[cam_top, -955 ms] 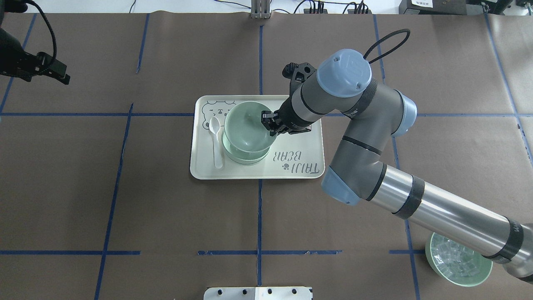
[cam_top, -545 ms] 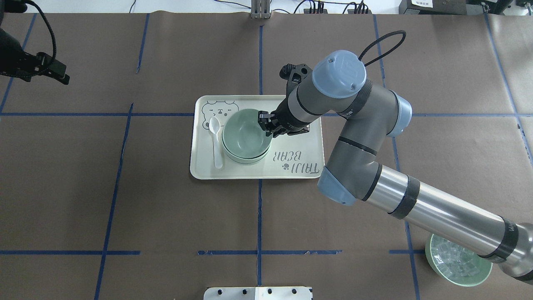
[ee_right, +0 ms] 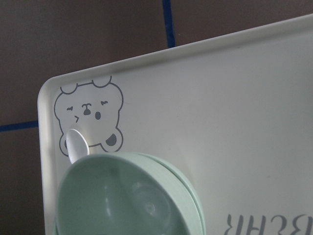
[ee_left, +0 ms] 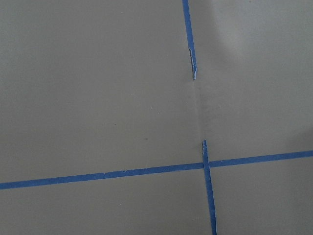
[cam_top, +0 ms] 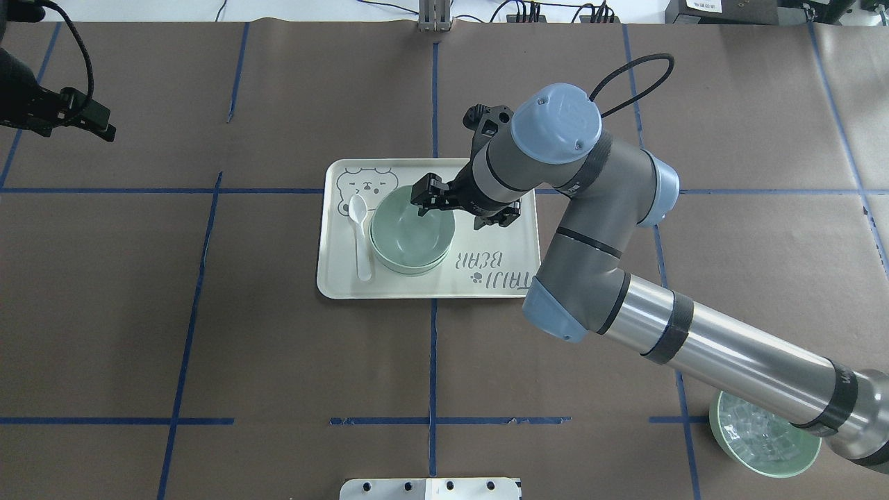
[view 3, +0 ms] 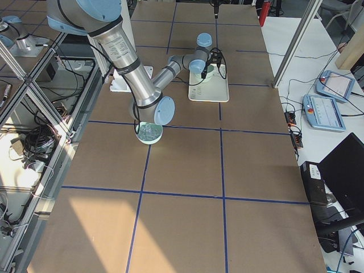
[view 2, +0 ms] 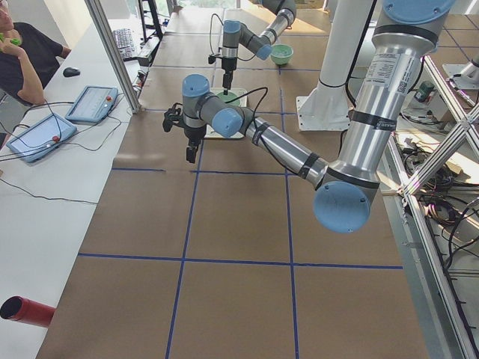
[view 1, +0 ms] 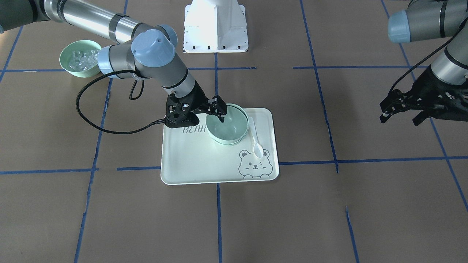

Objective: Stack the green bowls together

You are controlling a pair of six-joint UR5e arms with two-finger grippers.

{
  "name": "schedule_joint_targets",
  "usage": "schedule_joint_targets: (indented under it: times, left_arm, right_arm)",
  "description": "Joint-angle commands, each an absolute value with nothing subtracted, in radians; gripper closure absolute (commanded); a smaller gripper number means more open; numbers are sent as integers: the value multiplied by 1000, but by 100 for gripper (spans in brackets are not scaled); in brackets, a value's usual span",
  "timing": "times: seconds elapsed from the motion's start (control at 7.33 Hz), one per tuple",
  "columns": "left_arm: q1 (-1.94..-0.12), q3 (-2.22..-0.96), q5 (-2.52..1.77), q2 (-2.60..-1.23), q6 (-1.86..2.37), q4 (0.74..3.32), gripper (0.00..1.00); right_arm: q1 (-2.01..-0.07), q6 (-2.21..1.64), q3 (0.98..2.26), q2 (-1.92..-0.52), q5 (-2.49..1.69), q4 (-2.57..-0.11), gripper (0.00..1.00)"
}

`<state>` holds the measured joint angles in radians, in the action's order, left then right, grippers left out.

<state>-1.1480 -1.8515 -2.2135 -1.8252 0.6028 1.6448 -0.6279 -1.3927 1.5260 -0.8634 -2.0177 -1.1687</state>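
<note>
Already nested, the green bowls (cam_top: 410,239) sit mouth-up on the tray (cam_top: 347,278), right fingers (cam_top: 425,196) spread wide, released.

**A tray mid-counter, bowls nested on it**

A tray (cam_top: 389,285) sits at the middle of the counter (cam_top: 278,361), straight ahead of me. The bowls (cam_top: 410,236) stand on its left half, nested one inside another. A spoon (cam_top: 360,239) lies on the tray just to their left, scoop end toward the far corner. My right jaws hang at the bowls' far right rim. A bowl of cubes (cam_top: 764,444) sits close by my right side, under my right arm (cam_top: 694,347). My left jaws hang well apart, far left.
</note>
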Motion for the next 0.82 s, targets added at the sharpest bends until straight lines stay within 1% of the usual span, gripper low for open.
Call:
schedule_joint_targets:
  times: [0.0, 0.14, 0.27, 0.41, 0.68]
  left_arm:
    - [-1160, -1853, -2210, -1818, 594, 1643, 0]
    - [-1179, -1853, -2210, -1787, 530, 1643, 0]
    - [-1225, -1852, -2210, -1757, 464, 1638, 0]
    - [-1268, -1845, -2212, -1723, 380, 1638, 0]
    - [-1365, -1789, -2215, -1707, 187, 1576, 0]
  right_arm:
    - [-699, -1340, 1613, -888, -2020, -1333, 0]
    - [-730, -1210, 1690, -931, -2022, -1458, 0]
    - [-771, -1042, 1766, -1006, -2023, -1548, 0]
    - [-825, -875, 1811, -1103, -2031, -1551, 0]
    - [-985, -575, 1810, -1243, -2101, -1546, 0]
